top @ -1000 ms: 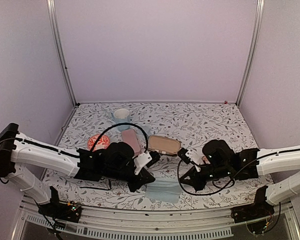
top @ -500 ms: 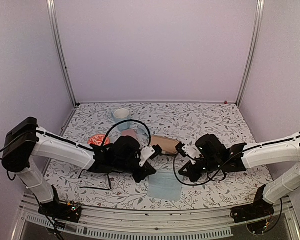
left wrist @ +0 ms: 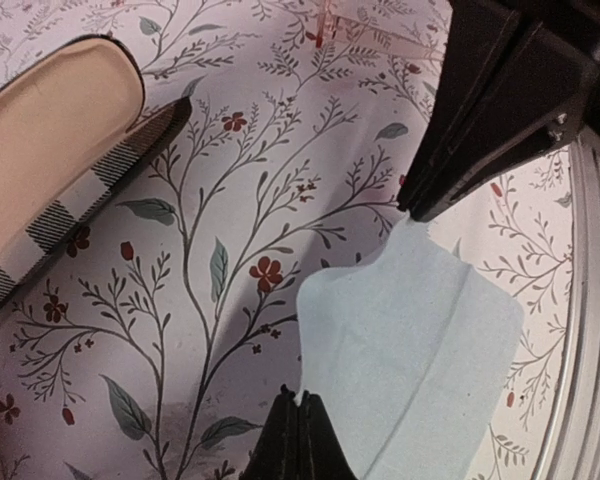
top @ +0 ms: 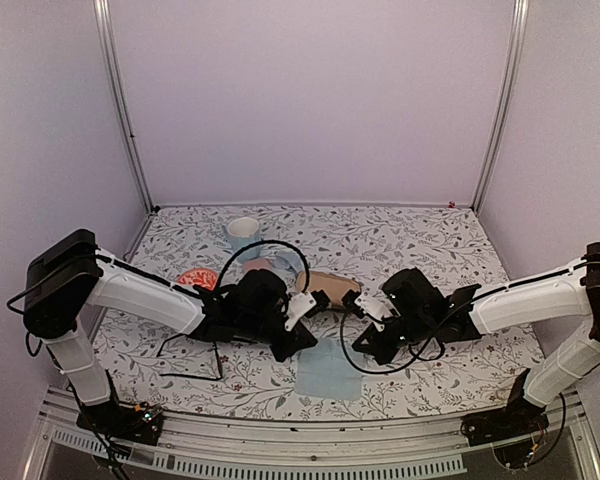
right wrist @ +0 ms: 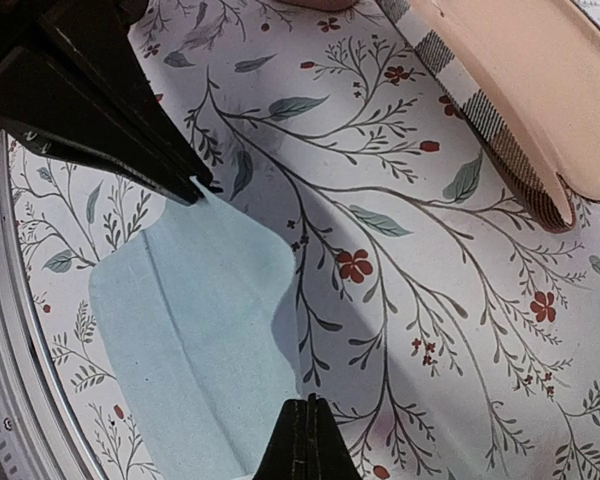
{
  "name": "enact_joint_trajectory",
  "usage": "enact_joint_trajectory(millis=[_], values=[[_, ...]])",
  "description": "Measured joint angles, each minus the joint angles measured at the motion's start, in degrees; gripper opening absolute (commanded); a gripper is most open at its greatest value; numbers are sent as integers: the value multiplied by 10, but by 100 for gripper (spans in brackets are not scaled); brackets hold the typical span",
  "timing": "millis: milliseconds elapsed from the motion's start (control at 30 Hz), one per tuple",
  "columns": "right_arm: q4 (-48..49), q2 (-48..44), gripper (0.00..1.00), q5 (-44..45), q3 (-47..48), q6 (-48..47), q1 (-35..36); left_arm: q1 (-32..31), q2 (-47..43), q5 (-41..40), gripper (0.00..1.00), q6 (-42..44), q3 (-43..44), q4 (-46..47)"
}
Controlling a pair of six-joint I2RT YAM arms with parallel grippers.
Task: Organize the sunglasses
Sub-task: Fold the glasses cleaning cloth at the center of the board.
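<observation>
The black wire-frame sunglasses (top: 205, 361) lie on the table on the near side of the left arm. A thin pinkish translucent frame (left wrist: 332, 24) just shows at the top edge of the left wrist view; I cannot make it out from above. My left gripper (top: 302, 347) (left wrist: 298, 402) is shut on one far corner of a light blue cloth (top: 330, 373) (left wrist: 420, 330). My right gripper (top: 361, 346) (right wrist: 307, 403) is shut on the cloth's (right wrist: 190, 320) other far corner. Both corners are lifted off the table.
An open brown case with checked lining (top: 328, 287) (left wrist: 50, 160) (right wrist: 520, 90) lies just beyond the grippers. A pink case (top: 264, 270), an orange-red dish (top: 193, 281) and a white cup (top: 243, 229) are further back left. The metal rail (top: 310, 440) runs along the near edge.
Both arms have reached further forward and drawn closer together over the cloth. The cloth's far edge now stands raised between the two shut grippers.
</observation>
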Motion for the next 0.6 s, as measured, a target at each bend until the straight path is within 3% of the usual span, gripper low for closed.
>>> enact_joint_trajectory(millis=[600], values=[[32, -3, 0, -63, -47, 4, 24, -13, -12, 41, 0, 9, -63, 37]])
